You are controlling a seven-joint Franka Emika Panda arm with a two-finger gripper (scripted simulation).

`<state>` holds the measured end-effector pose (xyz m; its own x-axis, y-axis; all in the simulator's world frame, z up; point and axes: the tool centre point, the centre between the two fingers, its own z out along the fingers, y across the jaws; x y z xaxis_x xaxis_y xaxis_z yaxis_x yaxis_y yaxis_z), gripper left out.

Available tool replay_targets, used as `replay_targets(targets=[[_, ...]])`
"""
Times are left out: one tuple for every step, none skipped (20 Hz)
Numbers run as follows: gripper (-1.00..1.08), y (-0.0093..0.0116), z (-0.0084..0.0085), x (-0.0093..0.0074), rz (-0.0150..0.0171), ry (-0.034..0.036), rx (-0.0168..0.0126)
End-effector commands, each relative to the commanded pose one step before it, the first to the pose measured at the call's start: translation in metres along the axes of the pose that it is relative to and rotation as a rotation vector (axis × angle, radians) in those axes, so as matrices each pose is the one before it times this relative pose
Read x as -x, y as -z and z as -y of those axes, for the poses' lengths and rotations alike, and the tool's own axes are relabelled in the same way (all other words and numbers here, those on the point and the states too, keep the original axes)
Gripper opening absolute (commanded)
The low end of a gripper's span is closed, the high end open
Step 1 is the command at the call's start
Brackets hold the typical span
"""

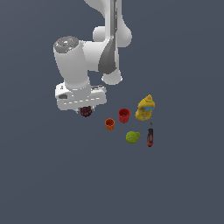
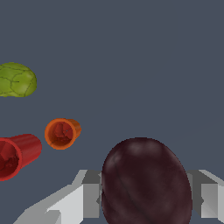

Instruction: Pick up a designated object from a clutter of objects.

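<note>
The designated object, a dark maroon roundish ball (image 1: 86,111), sits right under the white hand of the arm in the exterior view. In the wrist view the same ball (image 2: 146,175) fills the space between my two grey fingers (image 2: 91,194), which press against both of its sides. My gripper (image 1: 86,108) is shut on it. The rest of the clutter lies toward the exterior view's right: an orange cup (image 1: 110,124), a red cup (image 1: 124,115), a green lumpy fruit (image 1: 132,137), a yellow mustard bottle (image 1: 145,108) and a red-black screwdriver (image 1: 150,137).
The wrist view also shows the orange cup (image 2: 62,133), the red cup (image 2: 16,155) and the green fruit (image 2: 17,80) on the plain dark grey floor (image 1: 52,175). The arm's white links (image 1: 107,48) rise above the hand.
</note>
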<state>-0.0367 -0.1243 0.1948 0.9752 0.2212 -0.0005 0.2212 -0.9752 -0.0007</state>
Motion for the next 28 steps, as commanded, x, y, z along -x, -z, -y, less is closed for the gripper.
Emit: replay_targets(targets=[[-1.00, 0.02345, 0.00122, 0.00926, -0.00066, 0.00000, 0.00027], [-1.00, 0.00947, 0.00044, 0.00366, 0.00000, 0.00000, 0.00000], [-1.00, 0.00965, 0.00043, 0.00371, 0.00000, 0.00000, 0.00000], [-1.00, 0.00985, 0.00043, 0.00376, 0.00000, 0.00000, 0.00000], [-1.00, 0.00984, 0.00042, 0.00374, 0.00000, 0.00000, 0.00000], [-1.00, 0.00957, 0.00039, 0.00361, 0.00000, 0.00000, 0.00000], [-1.00, 0.00929, 0.00036, 0.00347, 0.00000, 0.00000, 0.00000], [-1.00, 0.00900, 0.00034, 0.00333, 0.00000, 0.00000, 0.00000], [-1.00, 0.00867, 0.00032, 0.00319, 0.00000, 0.00000, 0.00000], [-1.00, 0.00833, 0.00030, 0.00305, 0.00000, 0.00000, 0.00000], [-1.00, 0.00797, 0.00028, 0.00290, 0.00000, 0.00000, 0.00000], [-1.00, 0.00763, 0.00024, 0.00274, 0.00000, 0.00000, 0.00000], [-1.00, 0.00728, 0.00021, 0.00256, 0.00000, 0.00000, 0.00000], [-1.00, 0.00690, 0.00017, 0.00238, 0.00000, 0.00000, 0.00000], [-1.00, 0.00648, 0.00014, 0.00220, 0.00000, 0.00000, 0.00000], [-1.00, 0.00605, 0.00047, 0.00186, 0.00006, 0.00063, 0.00028], [-1.00, 0.00551, 0.00010, 0.00184, 0.00000, 0.00000, 0.00000], [-1.00, 0.00502, 0.00009, 0.00166, 0.00000, 0.00000, 0.00000], [-1.00, 0.00452, 0.00007, 0.00148, 0.00000, 0.00000, 0.00000], [-1.00, 0.00402, 0.00005, 0.00129, 0.00000, 0.00000, 0.00000], [-1.00, 0.00353, 0.00002, 0.00110, 0.00000, 0.00000, 0.00000], [-1.00, 0.00303, 0.00000, 0.00091, 0.00000, 0.00000, 0.00000], [-1.00, 0.00253, -0.00003, 0.00070, 0.00000, 0.00000, 0.00000], [-1.00, 0.00204, -0.00007, 0.00050, 0.00000, 0.00000, 0.00000], [-1.00, 0.00155, -0.00010, 0.00029, 0.00000, 0.00000, 0.00000], [-1.00, 0.00106, -0.00013, 0.00010, 0.00000, 0.00000, 0.00000], [-1.00, 0.00058, -0.00014, -0.00006, 0.00000, 0.00000, 0.00000], [-1.00, 0.00015, -0.00007, -0.00007, 0.00000, 0.00000, 0.00000]])
